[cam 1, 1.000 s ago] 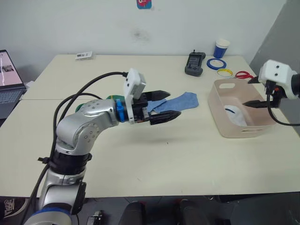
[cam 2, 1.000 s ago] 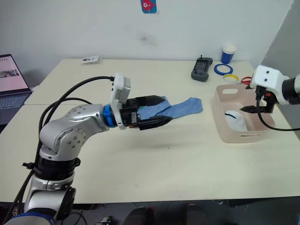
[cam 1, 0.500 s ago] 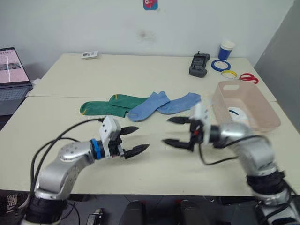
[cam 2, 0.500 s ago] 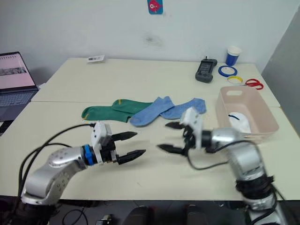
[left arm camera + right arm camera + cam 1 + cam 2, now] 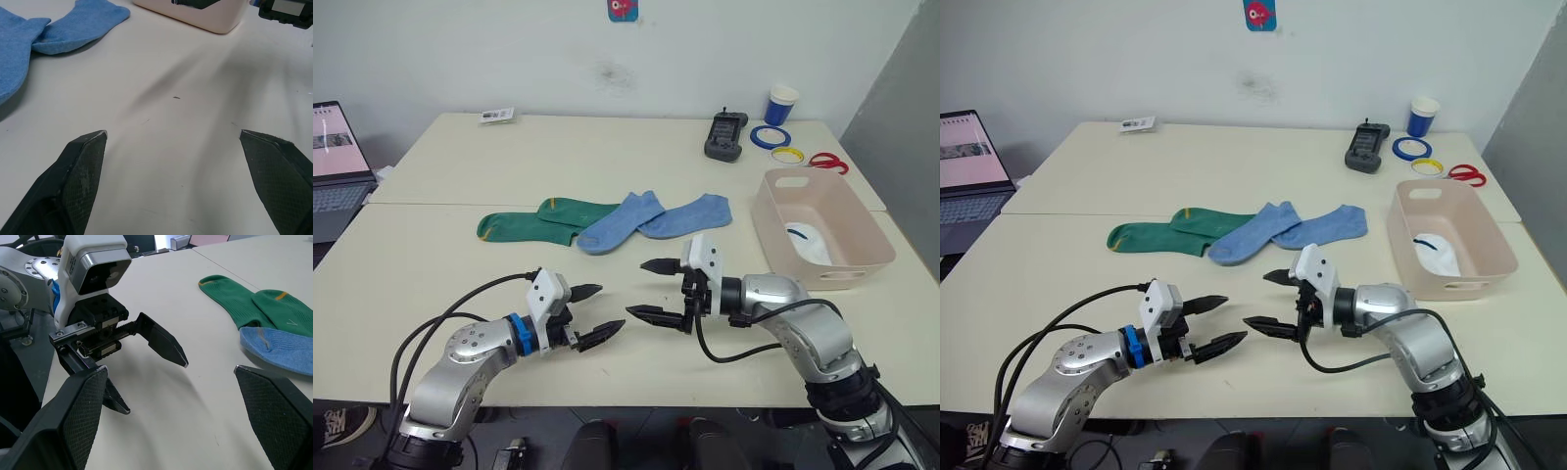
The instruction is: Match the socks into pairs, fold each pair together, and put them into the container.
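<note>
Two green socks (image 5: pixel 543 217) with yellow trim lie overlapped on the table's middle. Beside them are two light blue socks (image 5: pixel 612 227), one (image 5: pixel 685 215) reaching toward the container (image 5: pixel 847 272). This pale pink tub at the right holds a white sock (image 5: pixel 808 243). My left gripper (image 5: pixel 610 309) hovers open over the front of the table, nothing between its fingers. My right gripper (image 5: pixel 635 288) faces it from the right, also open and empty, tips a short gap apart. The right wrist view shows the green socks (image 5: pixel 254 303) and a blue sock (image 5: pixel 279 350) beyond the left gripper (image 5: pixel 156 387).
A laptop (image 5: pixel 333 157) sits at the far left. Along the back edge are a small card (image 5: pixel 495 116), a black handheld device (image 5: pixel 722 135), a blue cup (image 5: pixel 779 103), tape rolls (image 5: pixel 766 134) and red scissors (image 5: pixel 822 160).
A second ago the left arm was raised over the socks and the right gripper was at the container. Both have come down to the table's front, facing each other, open. The camera also shifted.
</note>
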Controlling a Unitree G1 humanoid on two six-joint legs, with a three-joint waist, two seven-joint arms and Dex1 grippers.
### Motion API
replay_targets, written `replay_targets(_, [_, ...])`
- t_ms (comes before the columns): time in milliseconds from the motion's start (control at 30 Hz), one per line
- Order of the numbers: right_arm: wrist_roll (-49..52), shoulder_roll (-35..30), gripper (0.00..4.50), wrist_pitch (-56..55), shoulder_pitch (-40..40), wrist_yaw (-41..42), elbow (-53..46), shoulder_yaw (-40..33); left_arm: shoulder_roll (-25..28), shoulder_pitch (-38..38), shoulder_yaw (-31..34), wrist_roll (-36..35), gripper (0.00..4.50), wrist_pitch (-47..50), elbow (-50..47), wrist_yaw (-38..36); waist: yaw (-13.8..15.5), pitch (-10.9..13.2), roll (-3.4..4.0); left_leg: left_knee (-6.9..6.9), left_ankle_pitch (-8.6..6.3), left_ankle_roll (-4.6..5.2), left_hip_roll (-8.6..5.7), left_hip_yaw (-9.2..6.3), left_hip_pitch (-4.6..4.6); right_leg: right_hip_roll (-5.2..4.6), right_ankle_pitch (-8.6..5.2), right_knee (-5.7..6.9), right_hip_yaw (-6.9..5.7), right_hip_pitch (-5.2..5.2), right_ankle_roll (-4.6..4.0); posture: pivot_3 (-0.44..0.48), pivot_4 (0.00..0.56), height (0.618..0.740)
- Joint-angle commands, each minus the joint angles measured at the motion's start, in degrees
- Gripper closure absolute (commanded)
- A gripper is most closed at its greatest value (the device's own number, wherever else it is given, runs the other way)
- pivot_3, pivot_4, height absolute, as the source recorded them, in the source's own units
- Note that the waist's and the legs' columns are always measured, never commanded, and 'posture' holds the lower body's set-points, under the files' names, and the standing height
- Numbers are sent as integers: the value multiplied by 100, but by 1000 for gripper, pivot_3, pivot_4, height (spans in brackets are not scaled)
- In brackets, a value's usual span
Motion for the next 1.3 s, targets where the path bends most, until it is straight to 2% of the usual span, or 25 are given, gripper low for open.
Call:
replay_targets(33, [177,-7,60,-13,-127,-32,-185,-100,46,-77,68,-54,0,-11,-160,-35,0,0,0,0,0,0,0,0,0,0,0,0,0,0,0,0,150,740])
replay_targets(667, [202,-110,60,-41,-209,-96,-107,-39,78,27,190,-61,0,32,-167,-23,-4,0,0,0,0,0,0,0,0,0,0,0,0,0,0,0,150,740])
replay_targets(767, [-114,-86,60,-219,-240,-407,-35,-19,31,266,701,-122,0,-4,-162,281,-21,0,0,0,0,0,2,-1,1,1,0,1,1,0,0,0,150,740])
replay_targets(833, [-391,-140,60,-322,-63,-863,-122,-267,-69,649,1469,-338,0,67,-309,694,-34,0,0,-1,0,0,4,-1,1,1,0,2,1,-1,0,0,150,740])
replay_targets(1033, [-973,-691,60,-812,1207,-1589,-669,-1020,-283,1438,2987,-457,0,-92,-325,1442,27,-8,-13,-3,0,0,-3,-1,-1,-9,-2,-3,-2,2,1,0,150,740])
replay_targets(1200, [-1227,-685,60,-1326,2688,-2128,-1184,-1767,-440,2030,3661,-492,0,-409,-81,1461,22,-21,-29,-6,-1,0,-2,4,-1,-10,-10,-8,0,2,11,0,150,740])
replay_targets(1300, [-1453,-620,60,-1690,3281,-2327,-1359,-1795,-583,2192,3784,-510,0,-546,53,1505,-6,-26,-33,-10,-1,0,5,7,8,-7,-26,-6,4,3,9,0,150,740])
